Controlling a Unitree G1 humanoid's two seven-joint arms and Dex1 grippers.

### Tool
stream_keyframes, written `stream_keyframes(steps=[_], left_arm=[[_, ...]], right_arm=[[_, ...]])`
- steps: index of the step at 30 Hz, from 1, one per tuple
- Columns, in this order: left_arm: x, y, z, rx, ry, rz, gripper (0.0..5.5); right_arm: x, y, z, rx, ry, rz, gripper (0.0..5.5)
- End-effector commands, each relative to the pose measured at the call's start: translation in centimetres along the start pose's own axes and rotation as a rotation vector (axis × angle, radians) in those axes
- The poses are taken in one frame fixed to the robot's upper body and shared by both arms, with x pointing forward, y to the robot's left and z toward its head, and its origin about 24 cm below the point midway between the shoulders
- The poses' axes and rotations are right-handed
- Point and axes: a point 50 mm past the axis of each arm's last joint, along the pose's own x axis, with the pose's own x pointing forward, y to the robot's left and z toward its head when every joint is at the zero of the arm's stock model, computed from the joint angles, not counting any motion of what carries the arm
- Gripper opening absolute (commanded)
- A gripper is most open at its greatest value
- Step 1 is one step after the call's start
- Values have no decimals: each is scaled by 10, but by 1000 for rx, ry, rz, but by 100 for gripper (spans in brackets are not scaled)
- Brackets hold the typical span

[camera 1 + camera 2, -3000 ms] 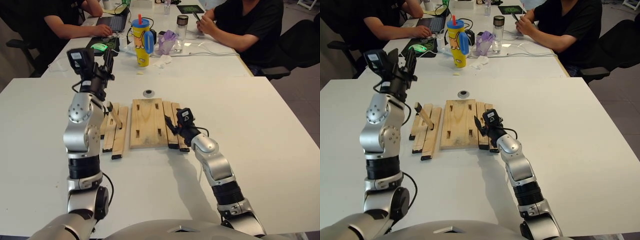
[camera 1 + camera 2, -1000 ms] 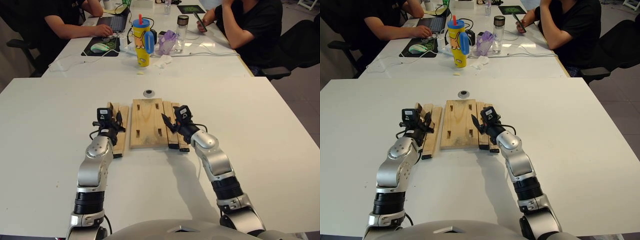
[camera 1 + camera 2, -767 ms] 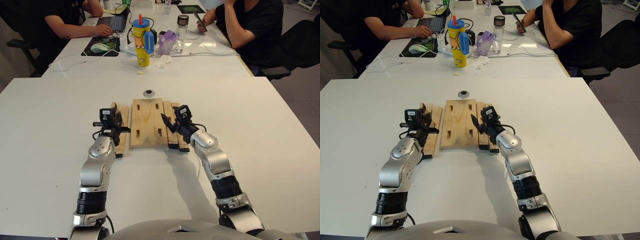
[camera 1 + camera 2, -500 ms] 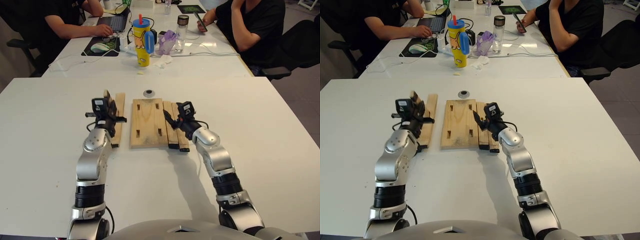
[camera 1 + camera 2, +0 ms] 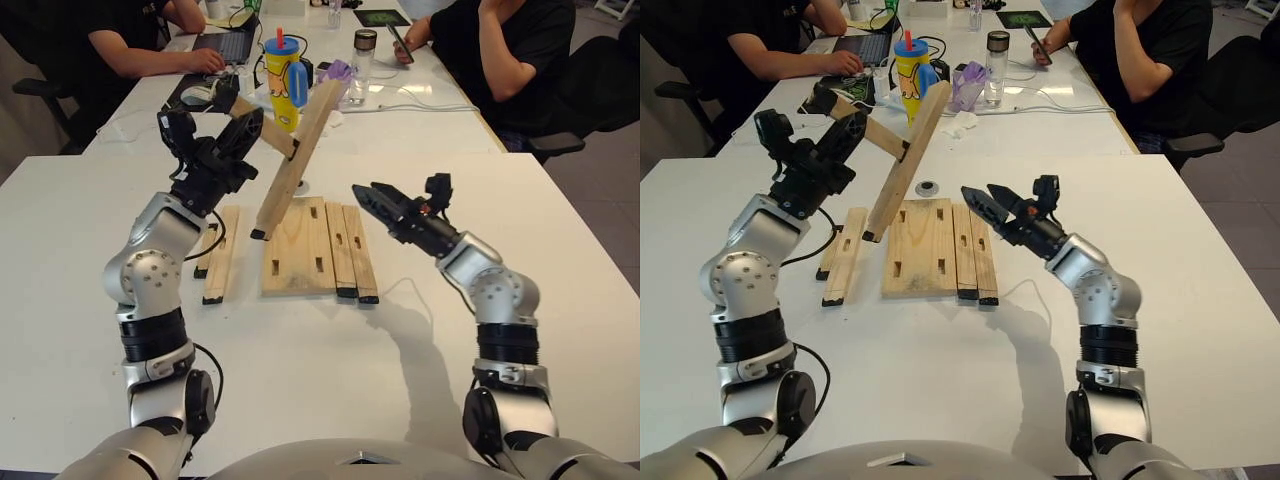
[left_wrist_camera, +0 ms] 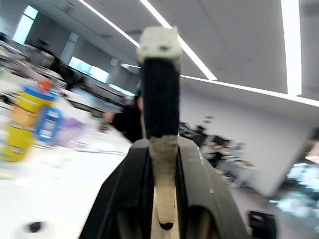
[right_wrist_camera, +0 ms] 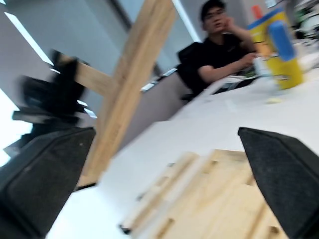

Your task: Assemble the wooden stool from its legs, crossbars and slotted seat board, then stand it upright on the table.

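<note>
My left gripper [image 5: 240, 110] is raised over the table's far left, shut on a short crossbar [image 5: 272, 137]. The crossbar is joined to a long wooden leg [image 5: 295, 160], which slants down until its dark foot hangs just over the slotted seat board [image 5: 293, 250]. In the left wrist view the crossbar [image 6: 160, 144] sits between the fingers. The board lies flat, with more legs [image 5: 352, 250] along its right side and two sticks [image 5: 220, 255] to its left. My right gripper [image 5: 378, 203] is open in the air above the board's right side, near the slanting leg [image 7: 132, 89].
A small round disc [image 5: 928, 187] lies just beyond the board. On the far table stand a yellow cup [image 5: 283, 85] and a bottle [image 5: 364, 60], among laptops and cables, with people seated there. Bare white tabletop [image 5: 560, 300] spreads to the right and in front.
My left arm has lifted the leg and crossbar piece off the table and swung it up over the board. My right gripper has risen from the legs, moving up and to the right.
</note>
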Motion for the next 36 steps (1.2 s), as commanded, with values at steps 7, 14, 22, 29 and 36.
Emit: stream_keyframes(steps=[7, 14, 22, 29, 36], left_arm=[[4, -3, 0, -286, 104, -261, 40], [7, -12, -13, -349, 200, -337, 40], [6, -15, -10, -359, 216, -360, 40], [4, -15, -11, -367, 232, -362, 40], [5, -18, -5, -361, 208, -383, 40]], right_arm=[[4, 28, 35, 194, -81, 261, 540], [14, 36, 35, 222, -75, 301, 540], [9, 46, 31, 258, -31, 376, 426], [11, 46, 28, 243, -27, 378, 308], [11, 42, 28, 226, -33, 355, 210]])
